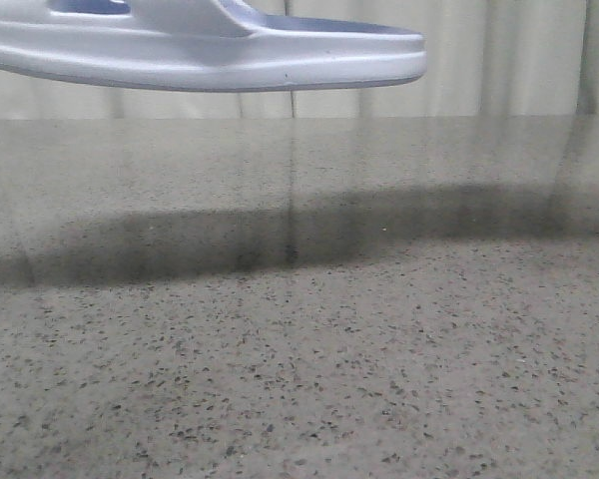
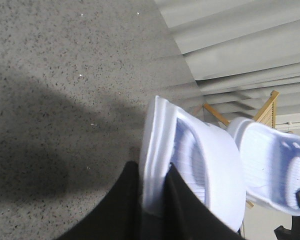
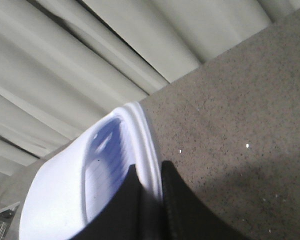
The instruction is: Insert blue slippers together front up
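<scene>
Left wrist view, nearest first: my left fingers (image 2: 152, 200) are clamped on the side edge of one slipper (image 2: 210, 170), one dark finger on the outer sole wall, the other inside on the ribbed footbed. I judge the thin edge was chosen so the strap opening stays free for mating. The slipper hangs clear of the speckled desk (image 2: 65, 75), which sits off toward 10 o'clock in this frame. Farther out, toward 3 o'clock, the second slipper (image 2: 275, 165) floats with its footbed facing this one, apart from it, not yet touching. A wooden frame (image 2: 266, 106) shows behind it, purpose unclear.

Right wrist view: right fingers (image 3: 149, 200) pinch the rim of that second slipper (image 3: 65, 200) the same way, sole wall outside, footbed inside. Desk beyond at 2 o'clock, pleated curtain (image 3: 90, 60) at 11.

Front view: bare desk (image 1: 299, 379) in the near field, a long shadow across its middle. At 11 o'clock, high up, one slipper (image 1: 210, 55) held level in the air, sole down; neither arm is visible here, and I cannot tell which slipper it is.

Judgement: both slippers are lifted and facing each other, ready for nesting. Next move needs careful alignment of toes; edge grips could let a slipper twist on contact.
</scene>
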